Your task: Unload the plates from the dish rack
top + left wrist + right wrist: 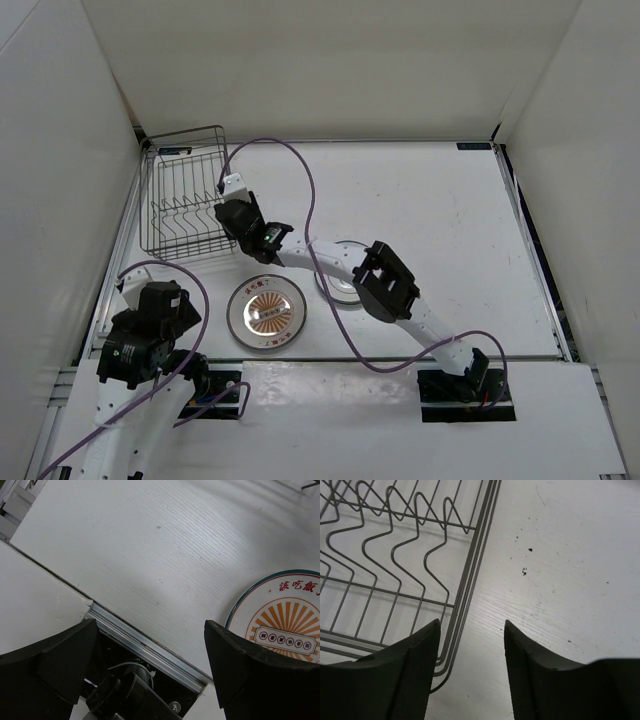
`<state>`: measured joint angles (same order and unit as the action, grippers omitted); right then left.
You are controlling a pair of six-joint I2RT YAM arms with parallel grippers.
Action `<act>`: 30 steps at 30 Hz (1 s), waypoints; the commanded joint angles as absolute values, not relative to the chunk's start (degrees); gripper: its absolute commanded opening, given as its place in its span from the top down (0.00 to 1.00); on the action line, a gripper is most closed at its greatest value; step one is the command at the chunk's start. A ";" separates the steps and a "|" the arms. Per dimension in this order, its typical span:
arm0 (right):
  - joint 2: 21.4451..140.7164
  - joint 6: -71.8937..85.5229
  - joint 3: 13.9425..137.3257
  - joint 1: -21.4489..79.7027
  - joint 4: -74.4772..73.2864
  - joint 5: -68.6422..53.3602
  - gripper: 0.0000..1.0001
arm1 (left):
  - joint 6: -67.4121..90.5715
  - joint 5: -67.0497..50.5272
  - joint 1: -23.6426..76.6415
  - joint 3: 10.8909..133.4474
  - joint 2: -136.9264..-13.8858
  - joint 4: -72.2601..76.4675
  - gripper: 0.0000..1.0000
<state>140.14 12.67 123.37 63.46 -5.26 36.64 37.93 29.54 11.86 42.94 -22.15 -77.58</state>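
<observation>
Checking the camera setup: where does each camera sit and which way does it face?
Top: overhead from the near side, looking down on table, rack, sunburst plate; left arm, right arm show.
Left wrist: on the left arm, facing down at the near table edge and plate; left fingers show.
Right wrist: looking down at the rack's corner; right fingers show.
Shared: plate in top and left wrist; rack in top and right wrist.

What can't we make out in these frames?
- Top view: the second plate lies mostly under the right arm, so its pattern is hidden.
- Left wrist: the sunburst plate is cut off by the right edge and the left tool.
- Right wrist: the dish rack is cut off at the top and left edges.
</observation>
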 commanded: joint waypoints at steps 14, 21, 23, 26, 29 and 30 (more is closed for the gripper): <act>99.09 12.80 105.80 61.97 -38.18 43.51 0.10 | 36.22 29.10 12.13 41.84 -18.10 -77.96 0.00; 81.23 26.53 88.36 61.79 -59.82 33.24 0.10 | 30.77 22.86 13.09 40.34 -19.07 -72.51 0.00; 74.84 30.99 83.53 62.05 -64.48 32.79 0.10 | 29.18 20.66 13.54 39.55 -19.07 -70.76 0.00; 64.38 33.83 76.16 61.96 -66.71 28.93 0.10 | 25.67 14.09 13.62 39.02 -20.04 -67.85 0.00; 56.01 35.59 70.61 61.96 -68.28 27.60 0.10 | 21.02 3.67 13.71 40.42 -21.35 -65.57 0.00; 50.42 36.38 69.88 61.96 -69.34 27.42 0.10 | 18.66 1.25 13.71 41.39 -22.05 -65.13 0.00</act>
